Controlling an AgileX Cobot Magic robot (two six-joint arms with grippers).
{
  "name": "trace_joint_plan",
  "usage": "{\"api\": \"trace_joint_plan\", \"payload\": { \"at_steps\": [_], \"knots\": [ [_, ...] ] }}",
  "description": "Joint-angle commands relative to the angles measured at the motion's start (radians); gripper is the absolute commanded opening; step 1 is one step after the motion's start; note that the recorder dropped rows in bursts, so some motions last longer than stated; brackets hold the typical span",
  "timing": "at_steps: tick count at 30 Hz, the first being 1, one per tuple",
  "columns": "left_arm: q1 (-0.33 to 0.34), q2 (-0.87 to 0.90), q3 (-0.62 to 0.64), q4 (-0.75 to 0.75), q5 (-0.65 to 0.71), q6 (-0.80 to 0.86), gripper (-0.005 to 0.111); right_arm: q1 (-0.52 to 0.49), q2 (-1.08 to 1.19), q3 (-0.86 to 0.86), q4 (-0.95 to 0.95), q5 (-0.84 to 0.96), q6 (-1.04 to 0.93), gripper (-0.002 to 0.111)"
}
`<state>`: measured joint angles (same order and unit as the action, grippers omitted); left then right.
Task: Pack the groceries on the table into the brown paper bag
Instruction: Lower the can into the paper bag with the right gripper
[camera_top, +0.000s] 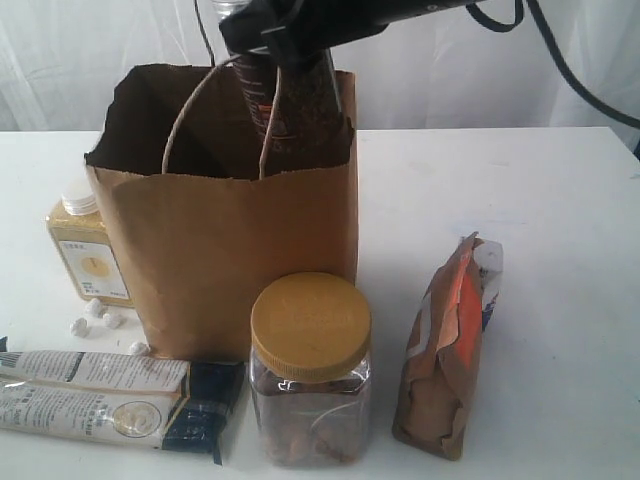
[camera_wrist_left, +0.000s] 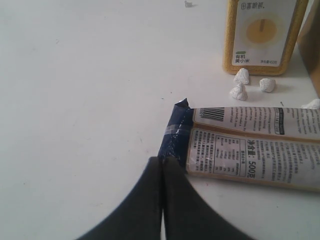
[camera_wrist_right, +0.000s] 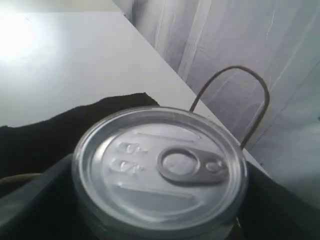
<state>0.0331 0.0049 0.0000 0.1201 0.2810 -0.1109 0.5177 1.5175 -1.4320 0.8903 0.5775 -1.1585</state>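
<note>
The brown paper bag (camera_top: 240, 250) stands open on the table (camera_top: 530, 200). My right gripper (camera_top: 285, 45) hangs over the bag's mouth, shut on the dark silver-topped can (camera_top: 290, 105), whose lower part is below the bag's rim. In the right wrist view the can's lid (camera_wrist_right: 160, 165) fills the space between the dark fingers. My left gripper (camera_wrist_left: 163, 162) is shut on nothing, well above the table, with its tips short of the dark end of the twin packet (camera_wrist_left: 250, 147). In front of the bag stand the jar (camera_top: 310, 370) and the pouch.
The yellow bottle (camera_top: 88, 255) stands to the left of the bag, with small white lumps (camera_top: 95, 315) on the table beside it. The twin packet (camera_top: 110, 400) lies flat at the front left. A twine handle (camera_top: 180, 120) arches over the bag's mouth.
</note>
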Motion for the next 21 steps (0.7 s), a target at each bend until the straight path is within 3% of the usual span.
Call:
{"api": "trace_joint_plan", "payload": {
  "at_steps": [1,11,17,21],
  "knots": [
    [0.002,-0.005,0.0,-0.007,-0.001,0.002,0.0,0.0,-0.01,-0.012,-0.036,0.001,0.062,0.03],
    [0.002,-0.005,0.0,-0.007,-0.001,0.002,0.0,0.0,-0.01,-0.012,-0.036,0.019,0.066,0.031],
    [0.002,-0.005,0.0,-0.007,-0.001,0.002,0.0,0.0,-0.01,-0.012,-0.036,0.027,0.085,0.045],
    [0.002,-0.005,0.0,-0.007,-0.001,0.002,0.0,0.0,-0.01,-0.012,-0.036,0.027,0.127,0.047]
  ]
}}
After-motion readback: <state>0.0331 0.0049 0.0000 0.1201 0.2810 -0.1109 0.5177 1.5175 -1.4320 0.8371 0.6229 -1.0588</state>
